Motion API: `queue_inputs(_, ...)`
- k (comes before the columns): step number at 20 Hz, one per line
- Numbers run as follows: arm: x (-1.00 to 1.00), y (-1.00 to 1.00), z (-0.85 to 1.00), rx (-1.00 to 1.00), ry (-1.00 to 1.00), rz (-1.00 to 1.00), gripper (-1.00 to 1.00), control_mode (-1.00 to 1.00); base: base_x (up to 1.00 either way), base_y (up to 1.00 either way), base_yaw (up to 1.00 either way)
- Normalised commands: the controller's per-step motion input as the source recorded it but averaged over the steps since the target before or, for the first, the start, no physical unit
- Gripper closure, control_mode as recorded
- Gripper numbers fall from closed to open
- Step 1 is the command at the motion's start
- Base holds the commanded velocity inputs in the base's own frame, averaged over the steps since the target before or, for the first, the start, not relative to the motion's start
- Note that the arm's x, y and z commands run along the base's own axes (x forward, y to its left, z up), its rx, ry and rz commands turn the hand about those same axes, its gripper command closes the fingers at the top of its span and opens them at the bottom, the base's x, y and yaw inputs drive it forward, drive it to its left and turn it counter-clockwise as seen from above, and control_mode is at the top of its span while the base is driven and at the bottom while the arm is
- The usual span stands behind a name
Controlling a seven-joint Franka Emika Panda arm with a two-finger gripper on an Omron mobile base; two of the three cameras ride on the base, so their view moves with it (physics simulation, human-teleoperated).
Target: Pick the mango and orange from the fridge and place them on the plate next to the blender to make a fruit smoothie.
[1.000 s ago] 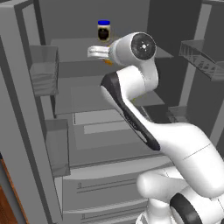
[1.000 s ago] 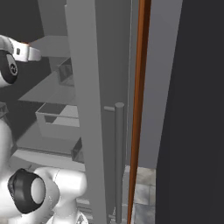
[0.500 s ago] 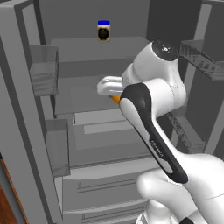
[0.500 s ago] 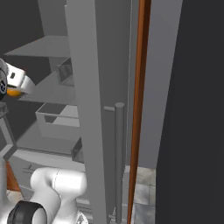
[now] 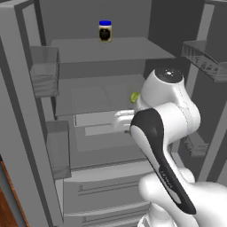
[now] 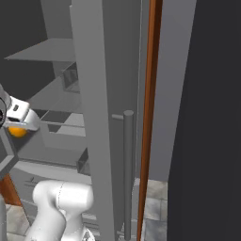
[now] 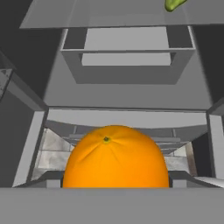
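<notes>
Already the orange (image 7: pixel 114 156) sits clamped in the tool (image 7: pixel 114 183) at the bottom centre of the hand view, while the mango (image 7: pixel 174 4) lies apart on the fridge (image 5: pixel 111 48) shelf at the upper right.

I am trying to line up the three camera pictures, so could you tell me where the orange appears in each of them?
Left base view: I cannot make out the orange; the arm covers the spot where the gripper works.
Right base view: the orange sits at the far left edge, just under the white hand.
Hand view: the orange sits at bottom centre, right at the gripper.
Shared landmark: the fridge shelves.
</notes>
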Motion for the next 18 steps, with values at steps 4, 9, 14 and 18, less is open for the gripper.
queue_inputs(4, 0.00, 0.00, 0.00, 0.00, 0.00, 0.00, 1.00, -1.00, 0.00, 0.00, 0.00)
queue_inputs(9, -0.07, 0.00, 0.00, 0.00, 0.00, 0.00, 1.00, 1.00, -0.11, 0.00, 0.00)
queue_inputs(14, 0.00, 0.00, 0.00, 0.00, 0.00, 0.00, 1.00, 1.00, -0.83, 0.00, 0.00)
queue_inputs(18, 0.00, 0.00, 0.00, 0.00, 0.00, 0.00, 1.00, 1.00, -0.88, -0.04, 0.00)
